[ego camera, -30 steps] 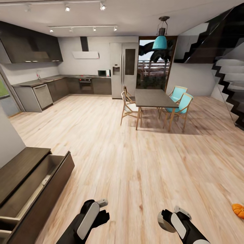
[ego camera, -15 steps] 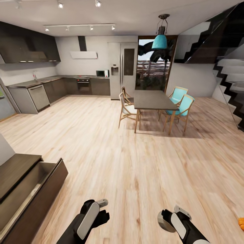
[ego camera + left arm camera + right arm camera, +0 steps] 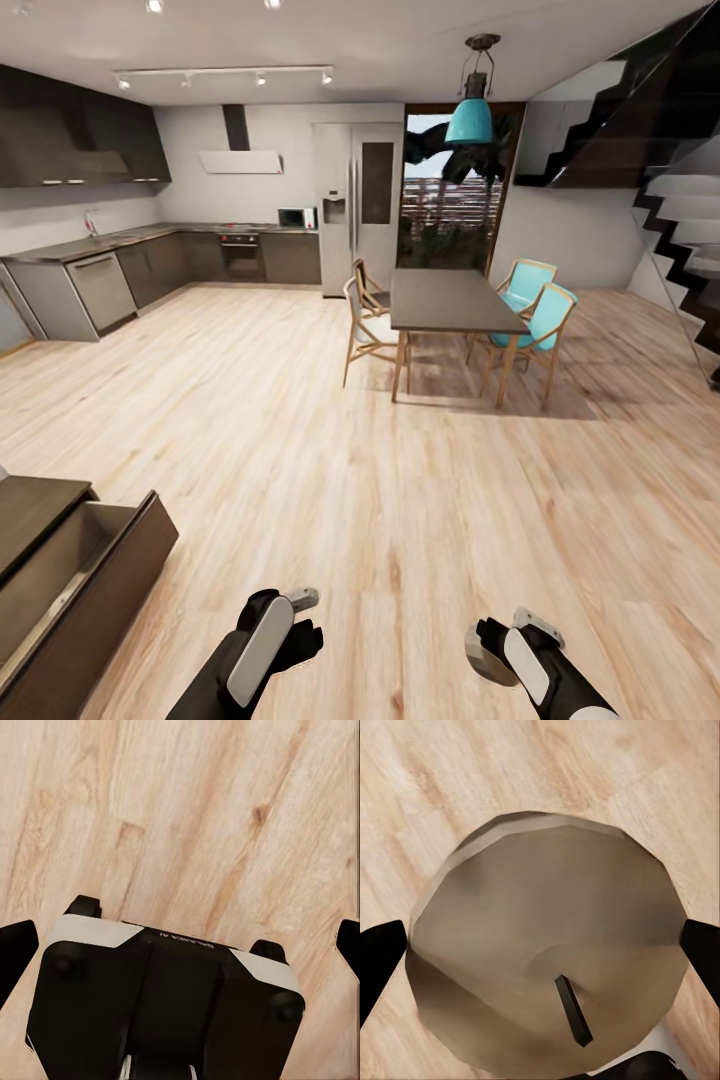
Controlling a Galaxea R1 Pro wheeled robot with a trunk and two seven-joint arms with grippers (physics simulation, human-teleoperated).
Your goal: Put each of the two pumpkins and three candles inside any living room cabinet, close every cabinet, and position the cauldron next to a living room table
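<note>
My right gripper [image 3: 487, 648] is shut on a grey-beige candle [image 3: 547, 937], whose flat top and dark wick face the right wrist camera; in the head view the candle [image 3: 477, 657] is a small grey disc low over the floor. My left gripper [image 3: 303, 622] hangs open with nothing in it, its fingertips [image 3: 16, 952] spread wide above floorboards. At lower left stands the dark-brown cabinet [image 3: 30, 500], its top drawer [image 3: 110, 585] pulled open. The pumpkins and the cauldron are out of view.
Pale wood floor [image 3: 400, 500] stretches ahead. A dark dining table [image 3: 448, 297] with wood and teal chairs [image 3: 545, 315] stands mid-room. Grey kitchen units [image 3: 100, 285] line the far left, a fridge [image 3: 355, 205] the back wall, and stairs [image 3: 690, 250] rise on the right.
The camera has moved forward: the cabinet slid further toward the lower-left corner and the orange pumpkin on the floor at the right edge left the view. Both grippers hold the same pose.
</note>
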